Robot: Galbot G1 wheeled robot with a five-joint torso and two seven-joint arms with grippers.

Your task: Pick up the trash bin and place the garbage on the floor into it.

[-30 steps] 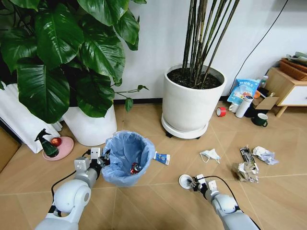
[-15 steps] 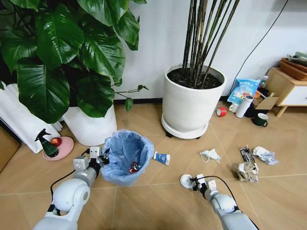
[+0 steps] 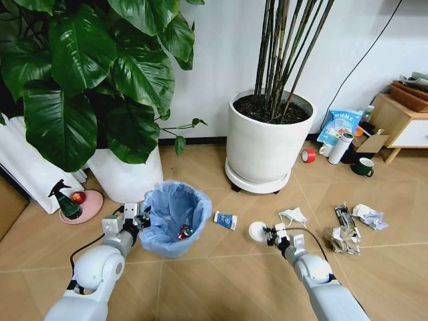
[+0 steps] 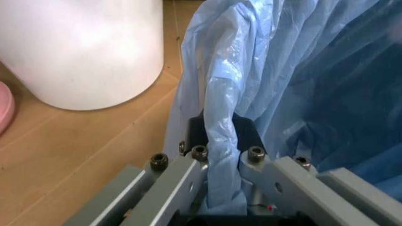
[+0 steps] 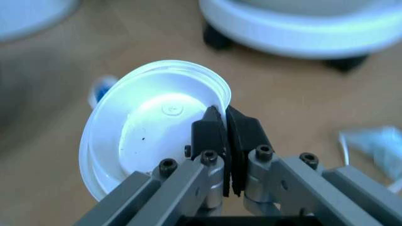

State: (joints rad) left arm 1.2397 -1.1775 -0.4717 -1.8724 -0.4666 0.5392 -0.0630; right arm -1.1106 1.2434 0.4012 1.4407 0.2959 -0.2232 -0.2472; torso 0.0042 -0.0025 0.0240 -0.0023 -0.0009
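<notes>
head view has the trash bin (image 3: 172,217) held up off the tiled floor in front of the big leafy plant, its light-blue bag folded over the rim and a red crushed can (image 3: 184,232) already lying inside. the left gripper (image 3: 136,219) is at the rim on the bin's left side; in the left wrist view its fingers (image 4: 202,165) are pressed together on a fold of the bag (image 4: 220,141) and the rim beneath it, so the robot holds the bin by its edge.

the right gripper (image 3: 270,235) is out to the right of the bin, pinching the white disc (image 3: 257,231) by its edge. the right wrist view shows the pads (image 5: 217,136) closed tight on the raised rim of this shallow round lid (image 5: 150,136), which hangs tilted off the floor.

the relation that matters: the bin's mouth lies to the left of the disc, with the blue-white carton (image 3: 226,220) on the floor between them. the right arm carries the load, the left arm carries the target, so the gap can likely be closed from either side. the disc has no long axis; it is round and held edge-on.

for writing, the carton and the blue bag (image 3: 340,126) by the far wall carry print too small to read. the lid bears a small moulded mark near its centre, illegible.
</notes>
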